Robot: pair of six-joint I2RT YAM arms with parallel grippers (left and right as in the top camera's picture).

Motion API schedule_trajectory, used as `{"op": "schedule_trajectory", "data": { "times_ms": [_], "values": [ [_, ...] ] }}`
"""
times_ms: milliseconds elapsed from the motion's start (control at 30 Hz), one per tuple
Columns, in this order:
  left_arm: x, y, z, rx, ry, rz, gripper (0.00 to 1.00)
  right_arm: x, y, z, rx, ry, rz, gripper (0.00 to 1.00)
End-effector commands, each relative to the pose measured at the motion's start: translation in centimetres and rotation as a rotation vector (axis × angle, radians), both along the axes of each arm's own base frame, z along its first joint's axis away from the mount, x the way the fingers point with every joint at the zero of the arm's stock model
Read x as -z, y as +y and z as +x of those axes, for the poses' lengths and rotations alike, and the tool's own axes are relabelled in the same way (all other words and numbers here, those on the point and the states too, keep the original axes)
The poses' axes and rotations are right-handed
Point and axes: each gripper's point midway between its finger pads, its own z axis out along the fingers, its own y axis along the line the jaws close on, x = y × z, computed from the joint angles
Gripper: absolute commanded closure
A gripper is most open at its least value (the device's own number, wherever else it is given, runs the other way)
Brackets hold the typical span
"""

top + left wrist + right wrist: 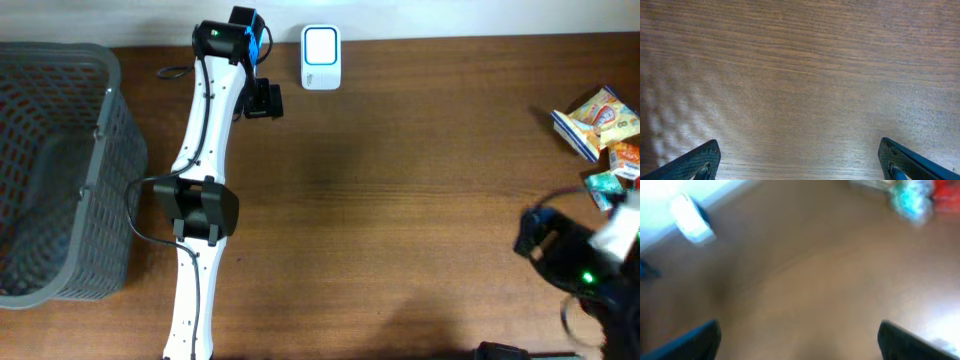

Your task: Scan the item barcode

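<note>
At the table's (420, 200) right edge, snack packets (603, 122) piled, right gripper (797, 330) near them, wide and empty, scanner (320, 57) at the far edge, left gripper (800, 150) wide, empty.

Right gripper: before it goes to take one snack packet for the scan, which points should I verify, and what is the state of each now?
1. Right gripper open, nothing between its fingers: ok.
2. Left gripper open and empty: ok.
3. Snack packets in view at the right edge of the table, near the right gripper: ok.
4. White scanner at the far edge, not covered; the left gripper is beside it, apart: ok.
5. Printed code on any packet located: cannot tell, the packets are too small and blurred.
6. Right wrist view sharp enough to aim: not ok, it is blurred.
</note>
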Motion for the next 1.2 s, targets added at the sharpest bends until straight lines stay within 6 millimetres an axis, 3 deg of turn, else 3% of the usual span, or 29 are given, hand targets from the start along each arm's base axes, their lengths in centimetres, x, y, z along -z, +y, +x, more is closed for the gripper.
{"op": "schedule_trajectory", "data": {
  "times_ms": [0, 67, 133, 200, 300, 433, 700, 867, 933, 1000, 1167],
  "values": [
    [0.7, 0.3, 0.0, -0.011, 0.013, 0.013, 0.01, 5.2, 1.3, -0.3, -0.106, 0.028, -0.051, 0.02],
    [0.7, 0.3, 0.0, -0.01, 0.013, 0.013, 0.01, 9.2, 1.9, -1.0, -0.144, 0.057, -0.067, 0.02],
    [0.7, 0.3, 0.0, -0.01, 0.013, 0.013, 0.01, 9.1, 2.8, 1.4, -0.209, -0.12, -0.144, 0.02],
    [0.7, 0.3, 0.0, -0.01, 0.013, 0.013, 0.01, 9.1, 3.8, 2.4, -0.281, -0.229, -0.186, 0.01],
    [0.7, 0.3, 0.0, -0.01, 0.013, 0.013, 0.01, 11.2, 4.3, 4.6, -0.286, -0.392, -0.206, 0.02],
    [0.7, 0.3, 0.0, -0.01, 0.013, 0.013, 0.01, 12.4, 4.4, 5.8, -0.269, -0.587, -0.229, 0.01],
    [0.7, 0.3, 0.0, -0.01, 0.013, 0.013, 0.01, 13.5, 3.2, 5.2, -0.235, -0.691, -0.312, 0.02],
    [0.7, 0.3, 0.0, -0.01, 0.014, 0.014, 0.01, 13.8, 2.6, 5.9, -0.192, -0.75, -0.333, 0.01],
    [0.7, 0.3, 0.0, -0.01, 0.013, 0.013, 0.01, 14.2, 2.5, 6.0, -0.188, -0.746, -0.337, 0.02],
    [0.7, 0.3, 0.0, -0.01, 0.013, 0.013, 0.01, 16.2, 2.8, 5.9, -0.228, -0.667, -0.348, 0.01],
    [0.7, 0.3, 0.0, -0.01, 0.013, 0.013, 0.01, 16.2, 3.0, 5.9, -0.242, -0.67, -0.341, 0.02]
  ]
}}
